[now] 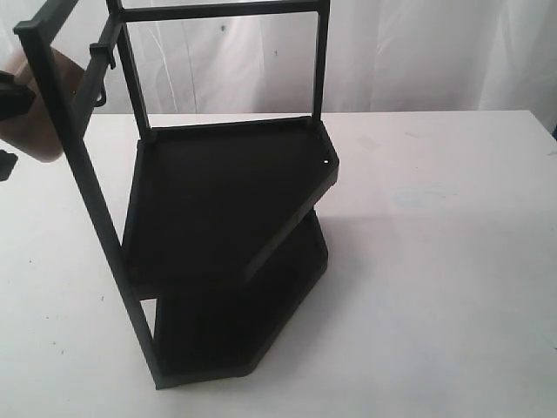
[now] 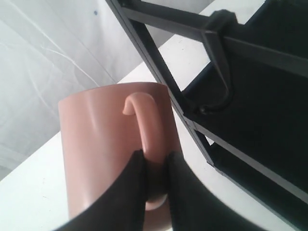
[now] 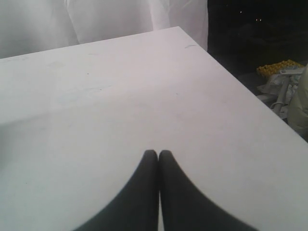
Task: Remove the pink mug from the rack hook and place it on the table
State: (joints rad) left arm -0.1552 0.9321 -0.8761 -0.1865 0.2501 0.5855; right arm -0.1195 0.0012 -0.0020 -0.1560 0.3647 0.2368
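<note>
The pink mug (image 2: 101,144) hangs in the air beside the rack (image 1: 226,200), off the hook (image 2: 219,62), which stands empty a short gap away. My left gripper (image 2: 155,161) is shut on the mug's handle (image 2: 142,120), with a dark finger on each side. In the exterior view the mug (image 1: 42,109) shows at the far left edge, partly hidden behind the rack's slanted bar, above the white table (image 1: 435,261). My right gripper (image 3: 158,155) is shut and empty over bare table (image 3: 120,86); it does not show in the exterior view.
A white curtain (image 1: 418,52) hangs behind the table. In the right wrist view the table's corner edge (image 3: 231,82) drops to a dark floor with a yellow object (image 3: 279,67) and pale cables (image 3: 284,91).
</note>
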